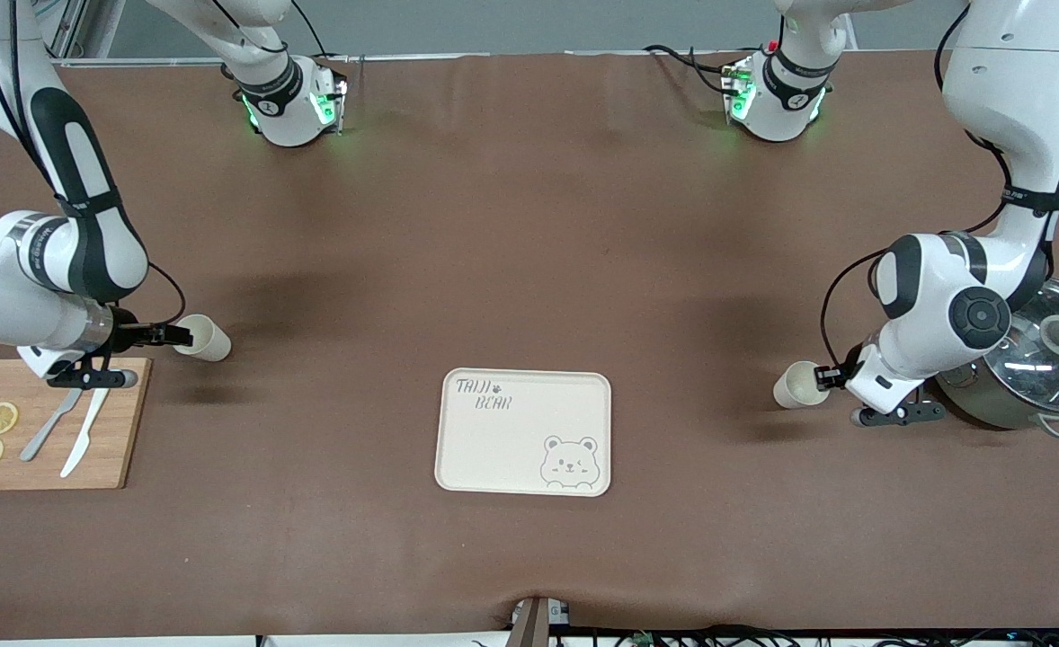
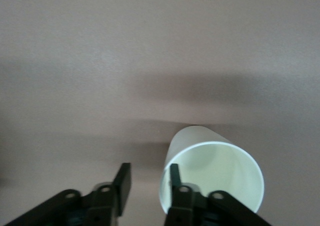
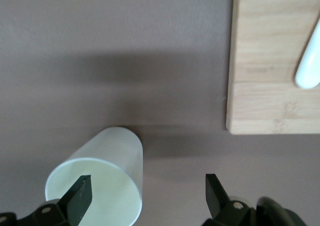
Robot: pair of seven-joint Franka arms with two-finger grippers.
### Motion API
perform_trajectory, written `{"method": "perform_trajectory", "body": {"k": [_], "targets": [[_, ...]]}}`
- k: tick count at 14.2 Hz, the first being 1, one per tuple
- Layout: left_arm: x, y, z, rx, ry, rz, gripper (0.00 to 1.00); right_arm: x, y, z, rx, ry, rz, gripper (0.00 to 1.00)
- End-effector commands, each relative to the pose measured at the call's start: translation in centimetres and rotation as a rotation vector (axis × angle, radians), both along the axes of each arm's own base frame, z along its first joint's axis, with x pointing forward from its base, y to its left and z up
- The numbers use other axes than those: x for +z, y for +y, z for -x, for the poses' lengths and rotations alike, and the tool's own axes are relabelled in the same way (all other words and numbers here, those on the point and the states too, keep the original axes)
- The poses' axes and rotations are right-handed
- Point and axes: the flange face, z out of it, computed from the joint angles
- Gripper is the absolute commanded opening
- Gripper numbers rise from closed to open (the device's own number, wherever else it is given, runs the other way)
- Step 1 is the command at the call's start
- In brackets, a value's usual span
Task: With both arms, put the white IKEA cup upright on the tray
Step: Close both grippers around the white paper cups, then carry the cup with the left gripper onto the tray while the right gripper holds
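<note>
Two white cups here, both tipped on their sides on the brown surface (image 1: 529, 225). The cup at the left arm's end (image 1: 797, 385) points its mouth at the left tool (image 1: 824, 376), one finger inside the rim (image 2: 175, 178), one outside, jaws narrowed on the wall. The cup at the right arm's end (image 1: 206, 338) faces the right tool (image 1: 179, 336), one finger in its mouth, fingers spread wide. The tray (image 1: 493, 449) lies between them, nearer the front camera; each arm is closest to its own cup.

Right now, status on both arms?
Left gripper closing on one cup's rim. Right gripper open, one finger inside second cup. Both cups on their sides. Tray bare.
</note>
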Motion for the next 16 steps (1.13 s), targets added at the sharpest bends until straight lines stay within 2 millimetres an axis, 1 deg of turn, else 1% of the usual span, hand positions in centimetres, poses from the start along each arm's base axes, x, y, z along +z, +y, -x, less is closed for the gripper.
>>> {"method": "perform_trajectory", "body": {"k": [1,2,3,4,5,6,9,10,11,13,15,16], "targets": [[-0.1,-0.9,0.0,0.011,-0.009,0.014,0.21,0.6,-0.4,1.6,0.000,0.004,0.003,1.00],[-0.2,-1.3,0.0,0.006,-0.009,0.015,0.14,0.5,-0.4,1.6,-0.003,0.005,0.003,0.92],[-0.6,-1.7,0.1,0.002,-0.003,0.017,0.04,0.5,0.0,1.6,-0.002,0.006,0.003,0.86],[-0.6,-1.9,0.1,0.001,-0.004,0.018,0.00,0.3,0.0,1.7,-0.004,0.008,0.003,0.78],[-0.5,-1.9,0.0,0.000,-0.006,0.019,0.00,0.2,0.2,1.7,-0.001,0.012,0.002,0.68],[-0.5,-2.0,0.0,-0.002,-0.006,0.019,0.00,0.3,0.2,1.8,-0.001,0.014,0.001,0.62],[0.4,-3.4,-0.2,0.007,-0.021,0.023,0.00,0.1,0.4,1.8,-0.003,0.014,-0.002,0.58],[0.8,-4.8,-0.2,0.025,-0.024,0.026,0.00,0.1,0.4,1.8,-0.005,0.014,-0.004,0.58],[1.6,-6.1,-0.5,0.036,-0.037,0.030,0.00,0.1,0.4,1.8,-0.006,0.014,-0.004,0.56],[3.2,-9.2,-0.7,0.053,-0.059,0.035,0.00,0.1,0.4,1.8,-0.006,0.014,-0.005,0.50],[4.7,-12.4,-0.7,0.056,-0.077,0.040,0.00,0.1,0.5,1.8,-0.005,0.013,-0.006,0.40],[5.4,-14.6,-0.6,0.071,-0.083,0.045,0.00,0.1,0.5,1.8,-0.006,0.014,-0.005,0.30]]}}
